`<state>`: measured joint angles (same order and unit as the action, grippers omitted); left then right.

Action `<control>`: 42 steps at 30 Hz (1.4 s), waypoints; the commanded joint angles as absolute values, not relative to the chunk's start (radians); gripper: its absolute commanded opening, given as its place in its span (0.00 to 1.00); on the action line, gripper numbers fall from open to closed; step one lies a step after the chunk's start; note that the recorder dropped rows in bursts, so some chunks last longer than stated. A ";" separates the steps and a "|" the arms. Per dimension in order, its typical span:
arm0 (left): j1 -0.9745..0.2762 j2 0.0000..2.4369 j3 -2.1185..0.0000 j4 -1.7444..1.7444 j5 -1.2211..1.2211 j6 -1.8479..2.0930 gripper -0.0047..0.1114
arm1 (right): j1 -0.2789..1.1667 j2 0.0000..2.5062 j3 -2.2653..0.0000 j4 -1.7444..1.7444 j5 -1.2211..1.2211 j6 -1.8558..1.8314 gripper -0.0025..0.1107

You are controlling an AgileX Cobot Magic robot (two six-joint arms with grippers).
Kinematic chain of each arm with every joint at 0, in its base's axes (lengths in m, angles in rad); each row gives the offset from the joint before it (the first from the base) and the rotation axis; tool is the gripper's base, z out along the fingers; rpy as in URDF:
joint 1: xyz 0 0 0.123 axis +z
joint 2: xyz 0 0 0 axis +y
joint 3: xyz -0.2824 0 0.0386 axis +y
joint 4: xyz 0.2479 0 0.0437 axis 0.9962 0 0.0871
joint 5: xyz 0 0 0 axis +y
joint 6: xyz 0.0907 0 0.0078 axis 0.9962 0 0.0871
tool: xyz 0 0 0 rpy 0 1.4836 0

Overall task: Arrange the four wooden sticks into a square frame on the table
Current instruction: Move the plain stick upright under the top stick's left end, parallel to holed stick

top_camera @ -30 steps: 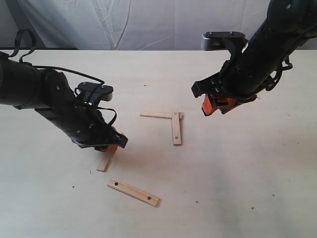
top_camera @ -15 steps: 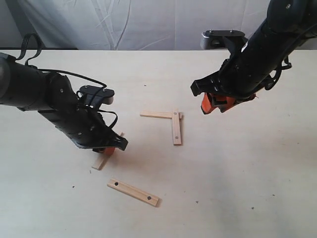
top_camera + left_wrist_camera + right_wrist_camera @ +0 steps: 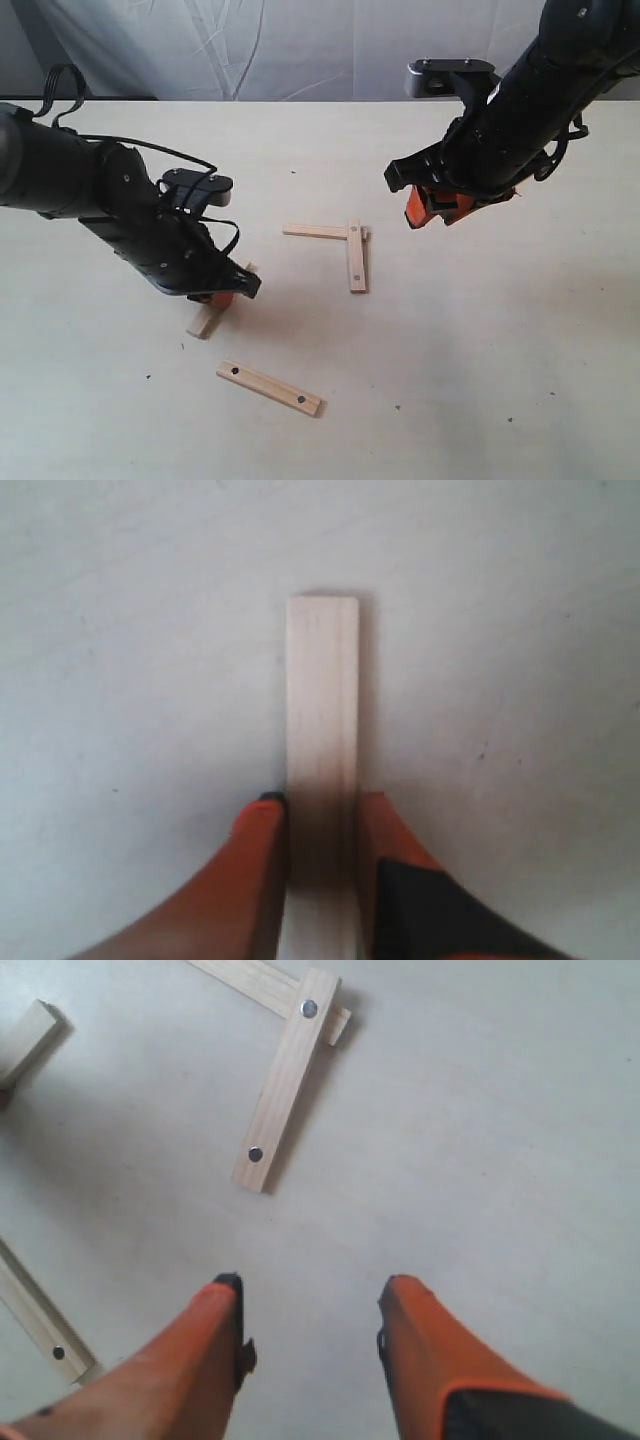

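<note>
Four short, flat pale-wood sticks are on the wide cream tabletop (image 3: 520, 340): two plain and two with a small dark hole near each end. Directions treat the exterior view as a clock face, with 12 at the far edge.

At about 8 o'clock from the centre, the left end effector (image 3: 222, 297) is clamped on the first plain stick (image 3: 205, 322). The wrist view shows its two orange fingers (image 3: 255, 865) pressed against the stick's two long edges, and most of the stick's length reaches out past them. This stick points from 7 towards 1 o'clock. Whether it is raised off the tabletop cannot be told.

Just beyond it, at 5 o'clock from the left end effector, lies the first holed stick (image 3: 268, 387). It lies flat, touches nothing, and runs from 10 to 4 o'clock.

Near the centre, the other two sticks meet in one corner. The second plain stick (image 3: 315, 232) runs from 9 to 3 o'clock. The second holed stick (image 3: 356, 258) runs from 12 to 6 o'clock, and its far end lies over the plain stick's right end. Only this one corner of the square frame is made; two sides are missing.

At 2 o'clock from that corner, the right end effector (image 3: 435, 208) hangs above the tabletop. Its two orange fingers (image 3: 205, 1360) are spread apart with nothing between them.
</note>
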<state>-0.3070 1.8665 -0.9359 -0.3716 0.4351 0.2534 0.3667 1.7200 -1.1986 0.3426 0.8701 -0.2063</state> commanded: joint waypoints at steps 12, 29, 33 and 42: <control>-0.452 1.853 -1.010 -0.393 0.165 0.000 0.04 | 0.361 1.702 -1.198 0.303 0.881 -0.152 0.41; -0.452 1.983 -1.029 -0.392 0.075 0.000 0.04 | 0.361 1.702 -1.198 0.303 0.858 -0.152 0.41; -0.452 1.983 -1.029 -0.387 0.077 0.000 0.04 | 0.361 1.702 -1.198 0.303 0.853 -0.152 0.41; -0.452 1.984 -1.029 -0.343 0.073 0.000 0.04 | 0.361 1.702 -1.198 0.303 0.850 -0.152 0.41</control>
<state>-0.4475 1.9799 -1.0250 -0.3512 0.0852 0.0000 0.3667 1.7124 -1.1986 0.3133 0.8602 -0.1535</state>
